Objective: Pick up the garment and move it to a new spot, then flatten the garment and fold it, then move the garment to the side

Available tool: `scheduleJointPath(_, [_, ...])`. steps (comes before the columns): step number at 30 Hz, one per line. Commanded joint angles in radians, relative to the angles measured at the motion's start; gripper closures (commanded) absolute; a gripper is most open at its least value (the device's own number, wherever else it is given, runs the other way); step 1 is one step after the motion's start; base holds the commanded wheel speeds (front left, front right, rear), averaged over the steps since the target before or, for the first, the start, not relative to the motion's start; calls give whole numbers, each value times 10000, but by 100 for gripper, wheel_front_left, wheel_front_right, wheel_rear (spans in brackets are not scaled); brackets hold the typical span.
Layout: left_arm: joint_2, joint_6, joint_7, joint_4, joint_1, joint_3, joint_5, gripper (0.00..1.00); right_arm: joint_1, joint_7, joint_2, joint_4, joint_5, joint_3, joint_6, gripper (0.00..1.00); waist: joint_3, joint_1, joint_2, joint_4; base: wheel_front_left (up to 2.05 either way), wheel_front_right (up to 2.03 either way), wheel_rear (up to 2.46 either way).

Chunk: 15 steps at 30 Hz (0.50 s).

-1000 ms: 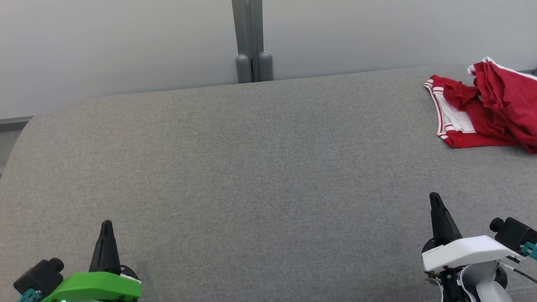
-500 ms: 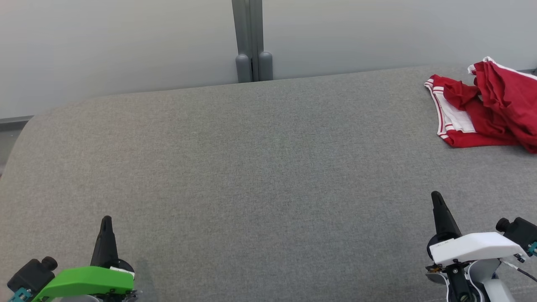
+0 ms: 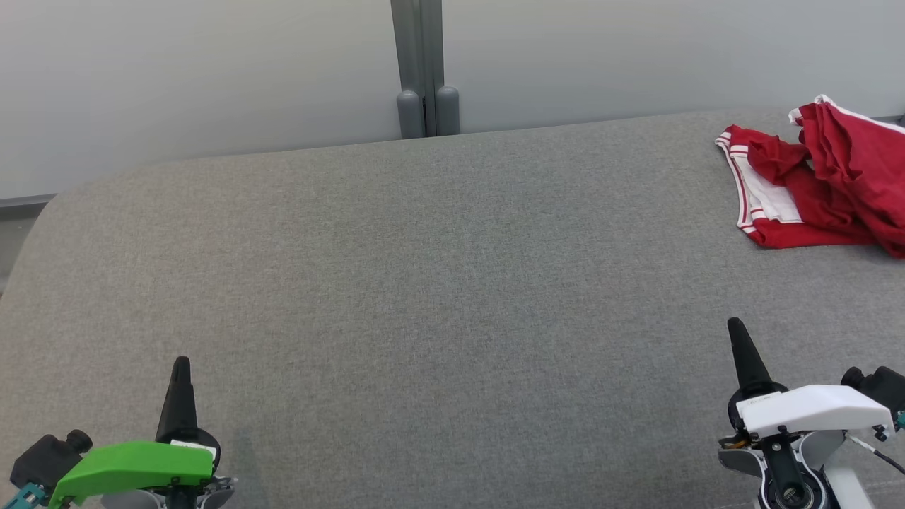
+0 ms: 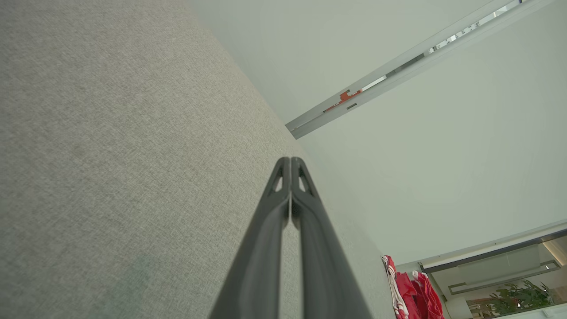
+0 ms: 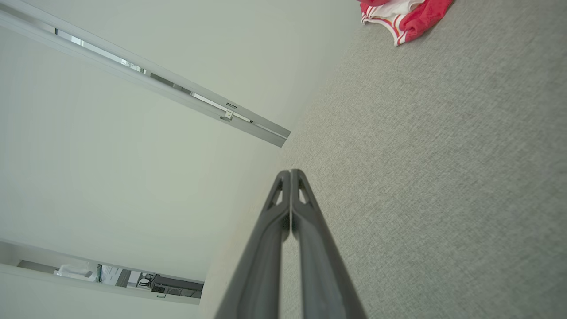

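Lying crumpled, red white-striped garment [image 3: 841, 191], coarse grey woven upholstery [image 3: 424, 283]

The garment [image 3: 848, 177] runs off the right edge (head view).

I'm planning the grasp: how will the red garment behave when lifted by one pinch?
Probably floppy: the red garment lies crumpled in soft folds on the grey surface, so it should sag and drape from a pinch. Likely light, since it looks like thin cloth. Its overlapping layers may unfold unevenly as it rises.
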Motion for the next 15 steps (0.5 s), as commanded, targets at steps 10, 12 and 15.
scheduleJointPath(10, [13, -93, 326, -49, -371, 83, -1215, 100, -261, 313, -6, -24, 1172, -150, -7, 100, 12, 0, 0, 0, 0, 0, 0])
scheduleJointPath(12, [11, -88, 365, -44, -392, 90, -1421, 100, -276, 362, -3, -18, 1353, -169, -7, 100, 14, 0, 0, 0, 0, 0, 0])
scheduleJointPath(15, [7, -96, 442, -38, -426, 99, -1690, 100, -285, 443, 0, -8, 1613, -196, -7, 100, 18, 0, 0, 0, 0, 0, 0])
